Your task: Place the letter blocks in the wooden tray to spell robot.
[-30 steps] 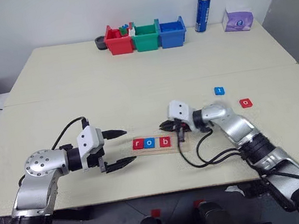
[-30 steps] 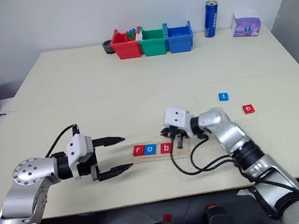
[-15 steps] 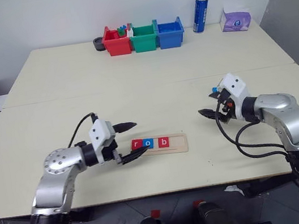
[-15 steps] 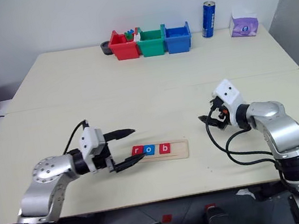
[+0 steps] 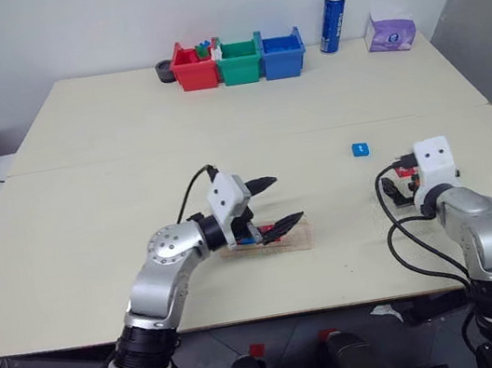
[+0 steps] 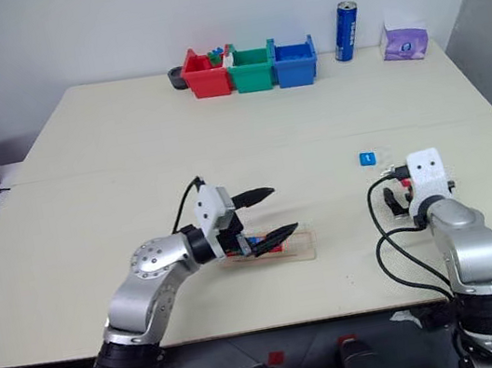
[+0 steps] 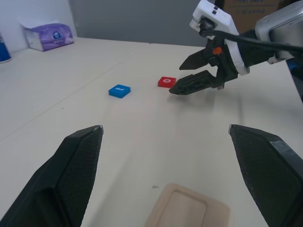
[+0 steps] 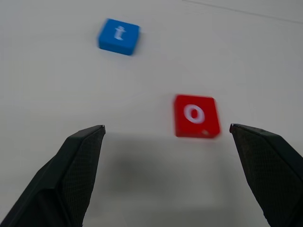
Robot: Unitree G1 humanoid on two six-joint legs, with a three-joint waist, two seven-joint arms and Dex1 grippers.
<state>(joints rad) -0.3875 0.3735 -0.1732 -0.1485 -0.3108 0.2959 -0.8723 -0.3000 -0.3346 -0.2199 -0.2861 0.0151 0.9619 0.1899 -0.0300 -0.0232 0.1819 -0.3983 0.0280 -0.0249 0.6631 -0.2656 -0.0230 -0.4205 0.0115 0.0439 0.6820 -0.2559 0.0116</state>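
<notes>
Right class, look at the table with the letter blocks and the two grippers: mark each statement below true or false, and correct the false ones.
1. The red o block lies on the table, outside the wooden tray. True.
2. The right gripper is shut on the blue t block. False: it is open, holding nothing.
3. The left gripper is open. True.
4. The blue can lies on its side. False: it stands upright.

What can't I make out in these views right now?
- Letter blocks in the wooden tray: the left gripper covers them in the head views, so their letters are unreadable.
- Tray in the left wrist view: cut off by the frame edge.
- Red o block: the right gripper hides most of it in the head views.
</notes>
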